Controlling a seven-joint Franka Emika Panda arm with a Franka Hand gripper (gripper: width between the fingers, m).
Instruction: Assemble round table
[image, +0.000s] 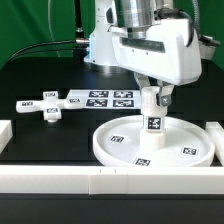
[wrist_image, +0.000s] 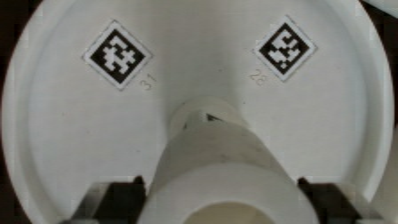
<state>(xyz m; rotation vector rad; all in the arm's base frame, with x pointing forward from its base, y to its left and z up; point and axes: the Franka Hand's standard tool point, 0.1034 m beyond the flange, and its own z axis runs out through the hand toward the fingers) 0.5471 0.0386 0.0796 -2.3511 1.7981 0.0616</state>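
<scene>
Leg (image: 153, 122) held upright over the middle of the round disc (image: 108, 148), in the lower right of the exterior view.
The gripper (image: 152, 100) pointed straight down, its jaws clamped on the leg's upper part, so the leg's long axis ran vertical, in line with the fingers. The wrist view looked down the leg's length to where its lower end met the disc's centre, between two tags. Whether it was seated or only touching could not be told. The arm stood near-vertical above the disc. The cross-shaped foot (image: 45, 106) lay well apart at the exterior view's left, beside the marker board (image: 105, 98).
</scene>
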